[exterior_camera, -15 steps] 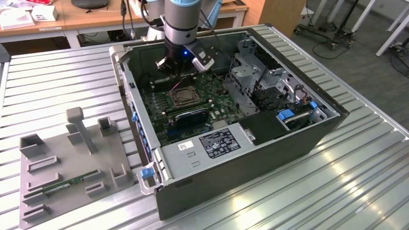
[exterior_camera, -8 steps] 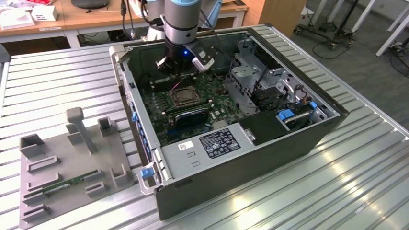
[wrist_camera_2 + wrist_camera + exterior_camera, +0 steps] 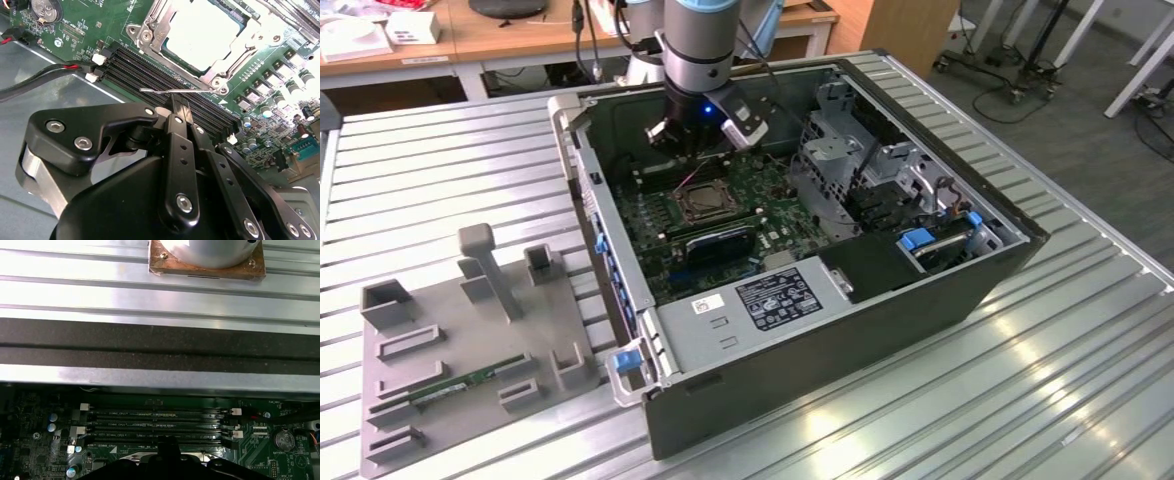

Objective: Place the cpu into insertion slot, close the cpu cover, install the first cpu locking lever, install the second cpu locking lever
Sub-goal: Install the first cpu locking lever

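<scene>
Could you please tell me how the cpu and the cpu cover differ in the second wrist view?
The cpu is a solid, pale plate; the cpu cover is an open silvery frame with a window. The cpu sits in the middle; the cpu cover lies around its edges. Both are square and lie flat.

One computer case [image 3: 854,330], one motherboard [image 3: 90,25], one cpu [image 3: 200,35], one cpu cover [image 3: 157,31], one grey fixture [image 3: 454,330], one memory stick [image 3: 454,385].

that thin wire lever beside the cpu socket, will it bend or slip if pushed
The locking lever is a thin bare metal rod, so it probably springs slightly rather than flopping. Its smooth, narrow surface may slip off the pincer tip. It looks light for its length.
</scene>
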Robot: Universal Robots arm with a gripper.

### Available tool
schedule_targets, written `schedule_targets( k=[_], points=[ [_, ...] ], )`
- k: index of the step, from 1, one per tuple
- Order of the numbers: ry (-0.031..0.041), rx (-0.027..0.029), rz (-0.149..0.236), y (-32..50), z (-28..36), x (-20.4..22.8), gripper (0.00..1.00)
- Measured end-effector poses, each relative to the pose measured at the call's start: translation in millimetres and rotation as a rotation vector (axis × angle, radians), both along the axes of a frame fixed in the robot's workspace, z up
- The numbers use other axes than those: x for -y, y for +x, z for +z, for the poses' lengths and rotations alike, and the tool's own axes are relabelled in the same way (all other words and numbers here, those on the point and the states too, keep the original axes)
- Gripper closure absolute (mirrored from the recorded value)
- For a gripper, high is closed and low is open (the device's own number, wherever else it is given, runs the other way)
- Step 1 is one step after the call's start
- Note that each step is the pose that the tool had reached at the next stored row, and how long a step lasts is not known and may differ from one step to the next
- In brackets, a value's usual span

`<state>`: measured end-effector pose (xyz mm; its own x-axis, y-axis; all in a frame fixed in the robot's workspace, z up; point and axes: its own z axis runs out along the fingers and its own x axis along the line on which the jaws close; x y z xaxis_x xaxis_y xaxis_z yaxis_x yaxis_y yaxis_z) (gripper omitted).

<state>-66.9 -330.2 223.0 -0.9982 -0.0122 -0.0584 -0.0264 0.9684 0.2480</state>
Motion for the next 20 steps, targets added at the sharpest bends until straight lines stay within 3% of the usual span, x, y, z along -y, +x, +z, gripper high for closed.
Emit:
schedule_targets(
  k=[11, 20],
  points=[
    [0.0000, 0.0000, 0.000, 1.0, -0.4, 0.0, 0.89],
    [0.0000, 0.0000, 0.000, 2.5, -4.8, 0.8, 0.89]
  ],
)
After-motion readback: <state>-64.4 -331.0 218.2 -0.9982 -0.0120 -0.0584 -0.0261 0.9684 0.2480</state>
